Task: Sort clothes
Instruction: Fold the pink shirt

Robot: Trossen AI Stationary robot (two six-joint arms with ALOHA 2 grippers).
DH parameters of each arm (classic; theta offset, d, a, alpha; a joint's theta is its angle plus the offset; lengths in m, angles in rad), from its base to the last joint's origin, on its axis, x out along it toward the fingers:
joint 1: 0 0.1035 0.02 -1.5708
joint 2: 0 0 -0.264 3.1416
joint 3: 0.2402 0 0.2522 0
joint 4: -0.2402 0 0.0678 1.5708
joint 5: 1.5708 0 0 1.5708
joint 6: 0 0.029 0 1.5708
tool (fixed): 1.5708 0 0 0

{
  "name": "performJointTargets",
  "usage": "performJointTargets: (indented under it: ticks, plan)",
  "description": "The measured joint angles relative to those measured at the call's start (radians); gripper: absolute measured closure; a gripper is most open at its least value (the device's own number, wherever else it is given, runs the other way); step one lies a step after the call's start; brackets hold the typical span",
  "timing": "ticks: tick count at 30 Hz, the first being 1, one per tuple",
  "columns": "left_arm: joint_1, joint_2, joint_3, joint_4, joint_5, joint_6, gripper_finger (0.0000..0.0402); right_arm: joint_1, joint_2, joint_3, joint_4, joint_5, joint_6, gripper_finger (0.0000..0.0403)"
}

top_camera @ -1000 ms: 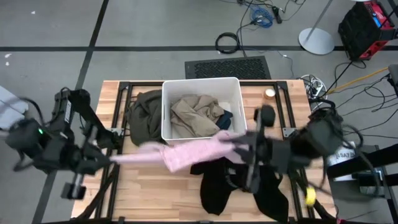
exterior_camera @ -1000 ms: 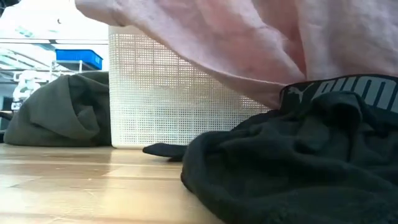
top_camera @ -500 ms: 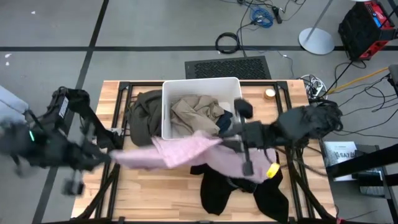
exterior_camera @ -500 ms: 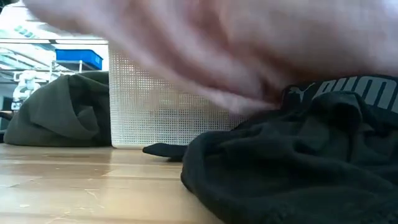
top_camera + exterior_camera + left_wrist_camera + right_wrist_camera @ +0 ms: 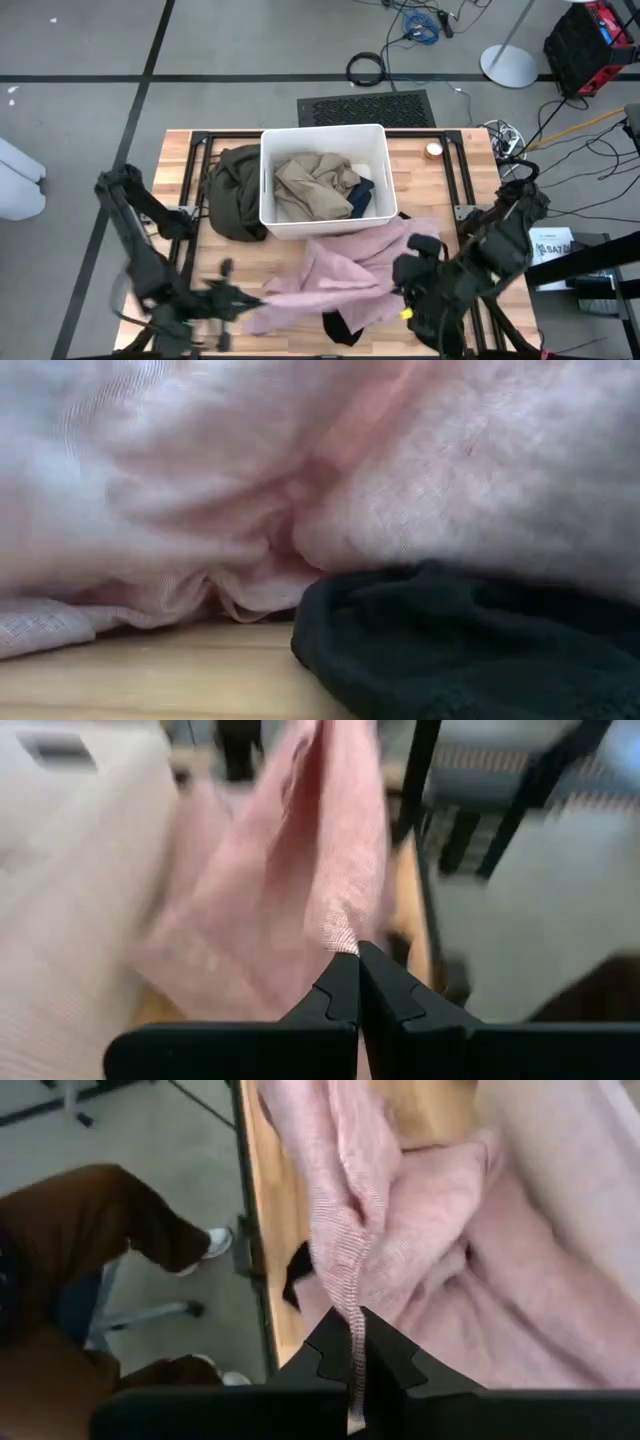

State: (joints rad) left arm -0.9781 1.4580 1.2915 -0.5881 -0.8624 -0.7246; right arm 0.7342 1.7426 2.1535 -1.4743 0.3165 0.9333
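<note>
The fuzzy pink garment (image 5: 330, 280) lies spread along the table's near side, over most of the black garment (image 5: 345, 325). In the low view the pink cloth (image 5: 300, 480) fills the picture above the black garment (image 5: 470, 640). My left gripper (image 5: 245, 302) is shut on the pink garment's left end. My right gripper (image 5: 402, 272) is shut on its right part. The beige-khaki garment (image 5: 310, 185) and the dark teal-blue one (image 5: 360, 192) lie in the white bin (image 5: 325, 135). The olive-green garment (image 5: 232, 190) lies against the bin's left wall. My left gripper pinches a bunched edge of the pink garment (image 5: 342, 932) between its two fingertips, coming level from the table's left. The cloth runs drawn out from the fingers toward my right gripper. My right gripper pinches a narrow ridge of the pink garment (image 5: 345, 1295) between its two fingers, coming from the table's right. The cloth beyond lies in slack folds on the table.
The black metal frame rails (image 5: 190, 215) run along the table's sides. A small round tin (image 5: 433, 150) sits at the far right. A person's leg in brown trousers (image 5: 120, 1220) shows beside the table in the right wrist view.
Both grippers have gone down and toward the table's near edge, still shut on the pink garment. The garment was stretched in the air in front of the bin; now it lies on the table's near side, covering most of the black garment.
</note>
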Motion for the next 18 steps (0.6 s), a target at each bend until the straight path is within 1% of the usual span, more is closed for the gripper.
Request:
performJointTargets:
  ticks: [3, 5, 6, 8, 10, 14, 16, 18]
  plan:
    - [0.058, 0.085, -0.007, 0.042, 0.087, 0.026, 0.0402, 0.032, 0.018, -0.059, -0.017, 0.054, 0.045, 0.0400]
    - [0.083, 0.120, -0.005, 0.066, 0.159, 0.034, 0.0402, 0.042, 0.032, -0.107, -0.016, 0.075, 0.029, 0.0388]
    - [0.093, 0.135, -0.005, 0.065, 0.201, 0.034, 0.0401, 0.045, 0.038, -0.130, -0.002, 0.070, -0.004, 0.0379]
    - [0.104, 0.161, -0.005, 0.067, 0.257, 0.035, 0.0402, 0.047, 0.050, -0.174, 0.039, 0.039, -0.122, 0.0354]
    - [0.107, 0.168, -0.005, 0.079, 0.269, 0.045, 0.0402, 0.044, 0.067, -0.212, 0.096, 0.024, -0.188, 0.0325]
    - [0.106, 0.170, -0.004, 0.101, 0.290, 0.054, 0.0402, 0.008, 0.102, -0.232, 0.236, 0.018, -0.213, 0.0261]
    - [0.105, 0.171, -0.004, 0.104, 0.294, 0.054, 0.0401, -0.010, 0.111, -0.232, 0.332, 0.022, -0.217, 0.0231]
    - [0.106, 0.171, -0.004, 0.106, 0.305, 0.058, 0.0402, -0.026, 0.125, -0.232, 0.473, 0.024, -0.251, 0.0204]
